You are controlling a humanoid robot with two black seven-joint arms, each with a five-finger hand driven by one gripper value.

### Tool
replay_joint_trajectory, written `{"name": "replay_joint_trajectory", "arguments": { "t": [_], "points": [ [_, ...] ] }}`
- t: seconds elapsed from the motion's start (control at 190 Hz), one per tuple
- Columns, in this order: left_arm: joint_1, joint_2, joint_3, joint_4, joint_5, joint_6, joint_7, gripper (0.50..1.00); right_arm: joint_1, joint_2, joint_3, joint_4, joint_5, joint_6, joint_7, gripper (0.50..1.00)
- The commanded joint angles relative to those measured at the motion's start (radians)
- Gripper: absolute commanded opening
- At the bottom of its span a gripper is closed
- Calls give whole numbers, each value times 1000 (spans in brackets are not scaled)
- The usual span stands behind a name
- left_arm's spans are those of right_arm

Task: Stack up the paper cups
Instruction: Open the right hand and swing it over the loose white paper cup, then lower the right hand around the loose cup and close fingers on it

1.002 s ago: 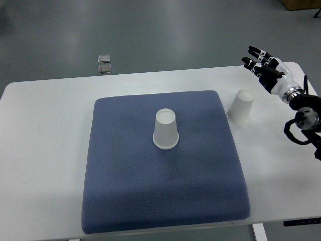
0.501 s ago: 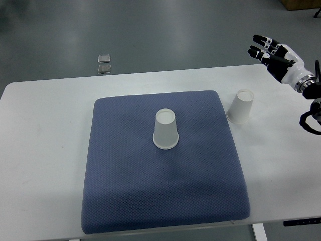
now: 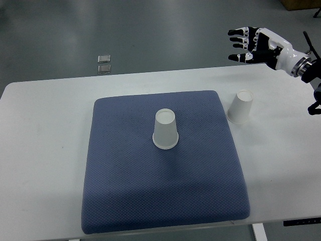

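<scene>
Right hand (image 3: 249, 45) has swung leftward, fingers spread, empty; approach step. Next: descend onto the loose cup (image 3: 241, 106) below it.

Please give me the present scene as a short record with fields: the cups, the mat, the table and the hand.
cup on mat: upside down, near the mat's middle
cup on table: upside down, just off the mat's right edge
mat: blue, lying on the white table
right hand: open, fingers spread, above the table's far edge, holding nothing
left hand: not in view
stacking: not yet done
</scene>
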Motion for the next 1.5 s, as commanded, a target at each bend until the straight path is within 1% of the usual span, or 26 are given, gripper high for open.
{"name": "replay_joint_trajectory", "arguments": {
  "t": [0.0, 0.137, 0.253, 0.338, 0.491, 0.67, 0.807, 0.976, 1.065, 1.176, 1.335, 1.493],
  "points": [
    [1, 0, 0, 0, 0, 0, 0, 1000, 14, 0, 0, 10, -109, -4, 2, 921],
    [1, 0, 0, 1, 0, 0, 0, 1000, 21, 1, 0, 15, -198, 8, 4, 921],
    [1, 0, 0, 0, 0, 0, 0, 1000, 23, 0, -8, 50, -282, 25, 4, 921],
    [1, 0, 0, 0, 0, 0, 0, 1000, 25, 1, -8, 62, -333, 20, 4, 921],
    [-1, 0, 0, 0, 0, 0, 0, 1000, 26, 3, -4, 62, -336, 13, 4, 921],
    [1, 0, 0, 1, 0, 0, 0, 1000, 32, 11, 2, 59, -310, -30, -1, 919],
    [-1, 0, 0, 0, 0, 0, 0, 1000, 32, 4, -6, 61, -341, -24, -1, 919],
    [-1, 0, 0, 0, 0, 0, 0, 1000, 34, 3, -11, 62, -528, -9, 10, 921],
    [1, 0, 0, 0, 0, 0, 0, 1000, 32, 3, -15, 62, -640, -9, 44, 919],
    [1, 0, 0, 0, 0, 1, 0, 1000, 32, 1, -18, 62, -710, -6, 59, 919],
    [1, 0, 0, 0, 0, 0, 0, 1000, 32, 6, -43, 64, -790, 0, 59, 919],
    [-1, 0, 0, 0, 0, 0, 0, 1000, 32, 14, -87, 64, -867, -30, 54, 919]
  ]
}}
